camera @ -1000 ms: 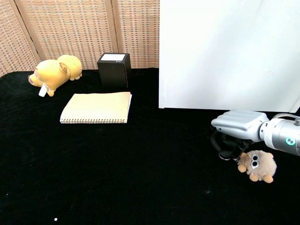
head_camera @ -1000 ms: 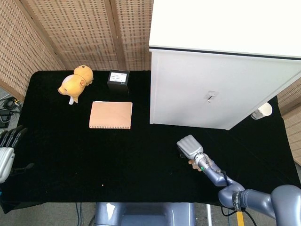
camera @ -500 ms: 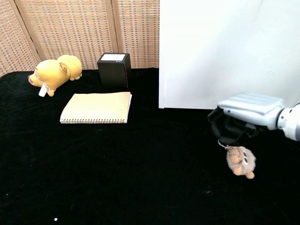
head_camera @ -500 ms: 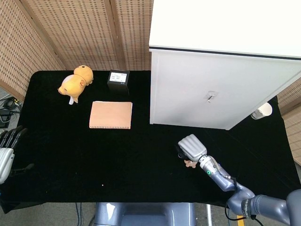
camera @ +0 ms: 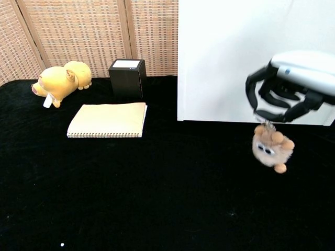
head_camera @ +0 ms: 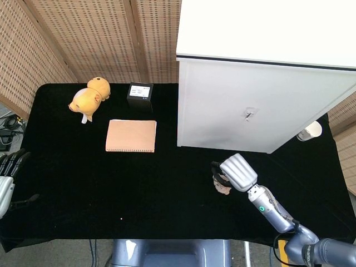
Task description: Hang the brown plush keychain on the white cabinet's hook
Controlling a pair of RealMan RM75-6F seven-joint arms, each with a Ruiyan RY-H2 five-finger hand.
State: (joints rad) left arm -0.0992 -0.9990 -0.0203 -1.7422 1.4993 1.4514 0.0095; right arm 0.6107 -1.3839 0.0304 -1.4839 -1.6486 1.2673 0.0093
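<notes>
The brown plush keychain (camera: 271, 147) hangs in the air from its ring, held by my right hand (camera: 285, 89) in front of the white cabinet (camera: 251, 52). In the head view the right hand (head_camera: 238, 172) hovers over the table just before the cabinet (head_camera: 261, 105), with the plush (head_camera: 222, 184) peeking out at its left. The small hook (head_camera: 248, 115) sits on the cabinet's front face, above and right of the hand. My left hand (head_camera: 6, 177) hangs in the air by the table's far left edge, holding nothing, fingers apart.
A yellow plush animal (head_camera: 89, 98) lies at the back left, a black box (head_camera: 139, 92) beside it, and a tan spiral notebook (head_camera: 131, 136) in front. A white cup (head_camera: 309, 131) stands at the cabinet's right.
My right hand has lifted the plush keychain off the table and raised it toward the cabinet front. The plush now swings free below the hand. The left hand has barely moved.
</notes>
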